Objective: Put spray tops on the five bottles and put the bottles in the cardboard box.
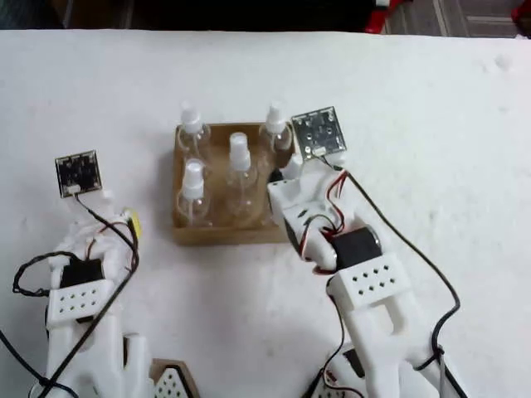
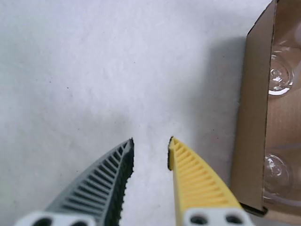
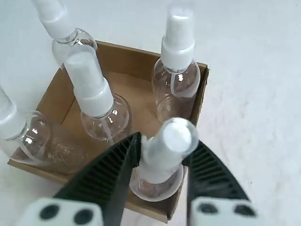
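1. Five clear bottles [image 3: 176, 84] are counted: four stand free in the box and one sits between the fingers of the right gripper [image 3: 165, 141].
2. Five white spray tops [image 3: 178, 42], one on each bottle.
3. One cardboard box [image 1: 224, 234].
4. Two arms, a left arm [image 1: 79, 290] and a right arm [image 1: 369, 282].
5. Two grippers, the second being the left gripper [image 2: 151, 139].
6. Two small square boards [image 1: 77, 172], one above each arm.

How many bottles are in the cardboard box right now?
5 bottles, all in the cardboard box: back-left, back-right, centre, front-left, and the front-right bottle, held by the right gripper. None seems hidden.
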### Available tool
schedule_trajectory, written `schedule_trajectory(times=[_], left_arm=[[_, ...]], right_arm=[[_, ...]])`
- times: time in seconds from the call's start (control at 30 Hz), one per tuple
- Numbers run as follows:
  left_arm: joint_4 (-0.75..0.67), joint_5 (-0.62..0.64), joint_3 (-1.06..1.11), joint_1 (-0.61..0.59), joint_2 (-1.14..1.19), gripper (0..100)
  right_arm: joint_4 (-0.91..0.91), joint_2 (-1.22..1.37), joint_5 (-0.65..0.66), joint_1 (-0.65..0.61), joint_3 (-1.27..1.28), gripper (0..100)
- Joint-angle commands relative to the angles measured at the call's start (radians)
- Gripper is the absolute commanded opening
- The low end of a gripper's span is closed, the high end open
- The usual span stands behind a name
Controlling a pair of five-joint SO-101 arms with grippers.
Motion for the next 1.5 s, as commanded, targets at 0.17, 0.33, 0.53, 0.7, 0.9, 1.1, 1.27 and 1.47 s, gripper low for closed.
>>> schedule_trajectory(times=[0.17,0.33,0.53,0.7,0.9,1.1,1.27,1.47], left_arm=[[-0.014,-0.012,-0.005,0.008,-0.012,12],[-0.014,-0.012,-0.005,0.008,-0.012,12],[-0.014,-0.012,-0.005,0.008,-0.012,12],[-0.014,-0.012,-0.005,0.008,-0.012,12],[-0.014,-0.012,-0.005,0.008,-0.012,12],[-0.014,-0.012,-0.005,0.008,-0.012,12],[-0.014,-0.012,-0.005,0.008,-0.012,12],[-0.014,-0.012,-0.005,0.008,-0.012,12]], right_arm=[[-0.022,-0.102,0.009,0.002,-0.046,1.5],[-0.025,-0.120,0.133,0.001,-0.046,1.6],[-0.030,-0.111,0.196,0.002,-0.028,1.6],[-0.110,-0.111,0.196,0.002,0.037,1.6],[-0.188,-0.111,0.196,0.002,0.107,1.6],[-0.186,-0.111,0.196,0.004,0.124,1.6],[-0.186,-0.111,0.196,0.002,0.155,1.6],[-0.186,-0.111,0.196,0.002,0.164,1.6]])
